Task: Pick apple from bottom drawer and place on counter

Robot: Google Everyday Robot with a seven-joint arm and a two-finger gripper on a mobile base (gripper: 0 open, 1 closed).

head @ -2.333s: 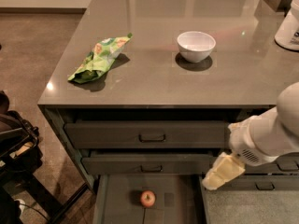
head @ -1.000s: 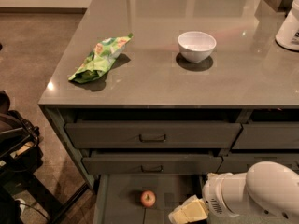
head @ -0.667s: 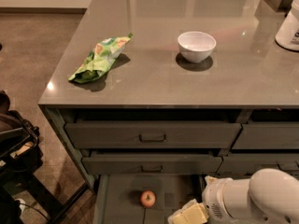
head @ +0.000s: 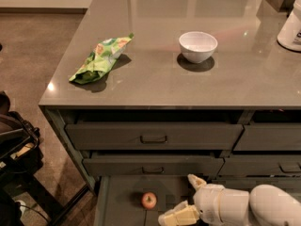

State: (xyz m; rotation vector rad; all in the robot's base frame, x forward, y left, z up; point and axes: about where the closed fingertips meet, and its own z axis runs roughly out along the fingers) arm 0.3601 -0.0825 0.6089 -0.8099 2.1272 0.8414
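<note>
The small red-orange apple (head: 149, 200) lies on the floor of the open bottom drawer (head: 117, 201), near its middle. My gripper (head: 182, 199) is low in the drawer, just right of the apple and not touching it. It is open, with one cream finger (head: 195, 181) up and the other (head: 178, 216) down toward the front. The white arm (head: 254, 205) comes in from the lower right. The grey-brown counter (head: 155, 79) spreads above the drawers.
A white bowl (head: 198, 46) and a green snack bag (head: 101, 58) lie on the counter. A white container (head: 291, 25) stands at the far right edge. Two shut handled drawers (head: 153, 136) sit above the open one. Dark equipment (head: 14, 145) stands on the floor at left.
The arm has dropped from beside the middle drawers into the bottom drawer and moved left, closer to the apple. The apple has not moved.
</note>
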